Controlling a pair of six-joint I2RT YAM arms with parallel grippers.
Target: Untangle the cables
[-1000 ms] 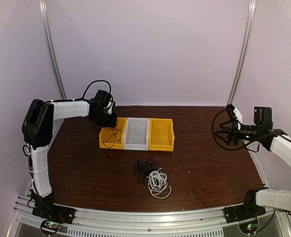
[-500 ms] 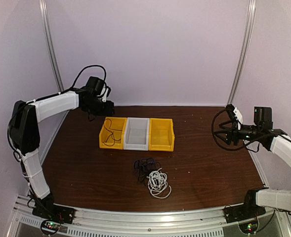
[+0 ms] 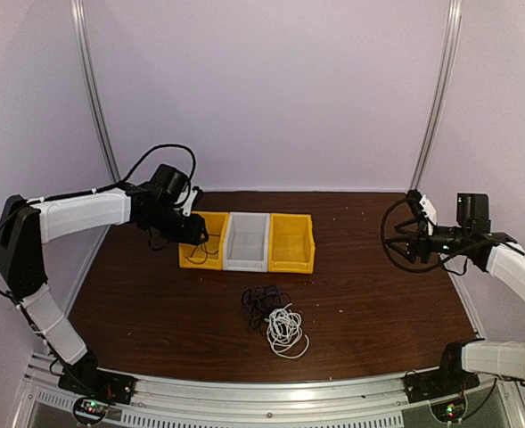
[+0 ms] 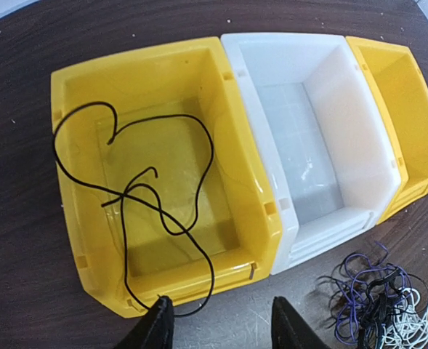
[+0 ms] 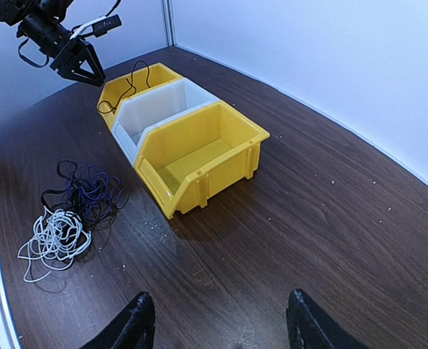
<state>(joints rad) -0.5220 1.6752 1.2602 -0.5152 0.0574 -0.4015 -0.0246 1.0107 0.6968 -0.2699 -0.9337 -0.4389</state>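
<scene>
Release is done, by the look of it. A second ago your left gripper [image 4: 221,331] sat over the left bin [image 4: 141,62]. It then swung up and away to the left, and now it hangs low again at that bin's near-left corner. Its fingers are spread with nothing between them. One black cable [image 4: 130,193] lies loose in the bin, so I judge one cord is sorted and the rest is still to do.

That cable has no clean line. Its loops sprawl mostly along the bin's length, from the back wall toward the front lip. One bend rides up the left wall, and one loop seems to drape over the front lip just beside your fingertips, so watch that it does not snag.

Your right gripper [image 5: 221,323] has not moved. It waits well off to the right, fingers apart and empty.

The remaining tangle [image 3: 269,314] sits on the table [image 3: 378,303] in front of the bins. Dark cords [image 5: 90,193] lie nearer the bins and the white cable [image 5: 54,236] is coiled nearer the arm bases, the two overlapping. The heap's long axis runs slantwise from the bins toward the near edge. No free end shows clearly.
</scene>
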